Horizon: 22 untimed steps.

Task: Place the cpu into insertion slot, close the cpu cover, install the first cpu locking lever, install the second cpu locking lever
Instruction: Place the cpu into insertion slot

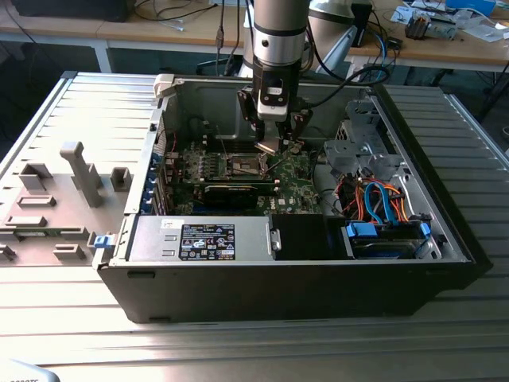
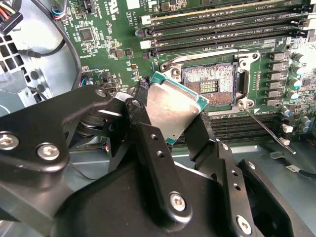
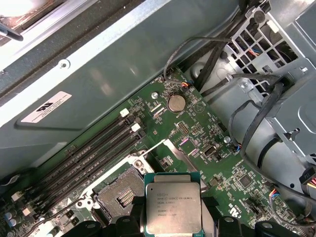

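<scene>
- Gripping the cpu by two opposite edges, the arm's black hand has its fingers pressed against the chip's sides. The silvery lid faces the second wrist view.
- In the first wrist view, the same cpu sits between the fingertips of the hand, printed face towards the camera.
- The chip hangs clear of the green motherboard, just beside the insertion slot and not seated in it. The slot's dark centre lies uncovered.
- A thin silver strip, apparently the cpu cover, stands raised at the slot's edge.
- A slim metal lever rod angles away from the slot's corner.
- Long black memory slots run alongside the slot, and a coin battery sits farther out on the board.
- In the exterior view, the hand reaches down into an open computer case, which lies on a ridged metal worktop.
</scene>
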{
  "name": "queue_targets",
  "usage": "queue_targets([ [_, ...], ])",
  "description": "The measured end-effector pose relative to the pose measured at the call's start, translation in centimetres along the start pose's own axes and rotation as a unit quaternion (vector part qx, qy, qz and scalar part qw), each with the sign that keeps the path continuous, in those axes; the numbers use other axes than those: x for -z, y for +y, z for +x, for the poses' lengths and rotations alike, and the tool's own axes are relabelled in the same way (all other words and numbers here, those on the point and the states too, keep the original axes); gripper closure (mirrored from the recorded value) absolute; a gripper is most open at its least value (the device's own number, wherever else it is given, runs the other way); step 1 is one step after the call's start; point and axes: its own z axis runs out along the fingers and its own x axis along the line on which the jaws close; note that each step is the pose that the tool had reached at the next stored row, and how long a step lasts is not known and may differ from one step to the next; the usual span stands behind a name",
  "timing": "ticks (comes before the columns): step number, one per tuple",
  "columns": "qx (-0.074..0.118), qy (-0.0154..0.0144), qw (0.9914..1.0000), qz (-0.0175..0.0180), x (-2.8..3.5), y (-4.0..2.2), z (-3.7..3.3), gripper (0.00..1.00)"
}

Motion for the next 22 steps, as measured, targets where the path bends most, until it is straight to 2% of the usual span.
queue_targets([
  [22, -0.007, -0.0002, 0.99997, 0.0004, -0.06, 0.0, 0.0, 0.46],
])
